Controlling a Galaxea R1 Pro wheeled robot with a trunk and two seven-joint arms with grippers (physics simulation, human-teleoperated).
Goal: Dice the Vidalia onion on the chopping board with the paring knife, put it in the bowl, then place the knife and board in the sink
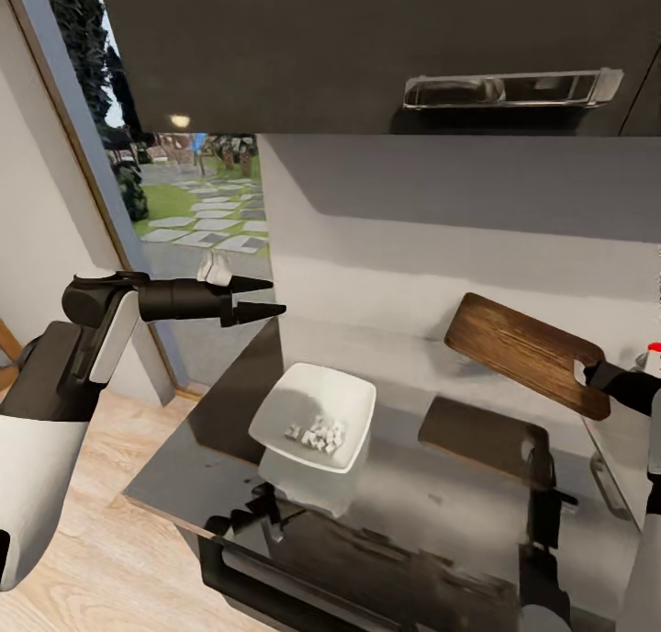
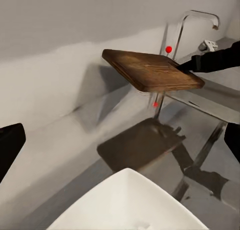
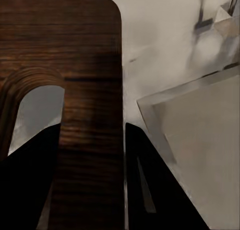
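**Holding the chopping board off the countertop**

Gripping the chopping board (image 1: 526, 351) by its handle end, my right gripper (image 1: 592, 374) has it lifted clear of the countertop (image 1: 441, 513), tilted, with its dark reflection lying on the glossy grey surface beneath. The board is brown wood with clear grain and rounded corners. In the right wrist view my two dark fingers (image 3: 30, 180) straddle the strip of wood (image 3: 90, 89) between the slot-shaped handle hole (image 3: 37, 109) and the board's edge, clamped on it.

My left gripper (image 1: 261, 299) hangs in the air well apart from the board, above and beyond the bowl (image 1: 315, 413), its two pointed fingers wide open with nothing between them. The bowl, white and squarish with sloping sides, sits on the countertop with small white diced pieces (image 1: 318, 434) inside.

The left wrist view shows the board (image 2: 152, 69) from the side as a flat slab held by the dark right arm (image 2: 215, 59), with the chrome tap (image 2: 192, 24) and its red knob (image 2: 168, 49) rising behind it; the head view catches just a red spot (image 1: 654, 346) at the far right. Beyond the board's edge, the right wrist view shows the pale rim of the sink (image 3: 200, 135).
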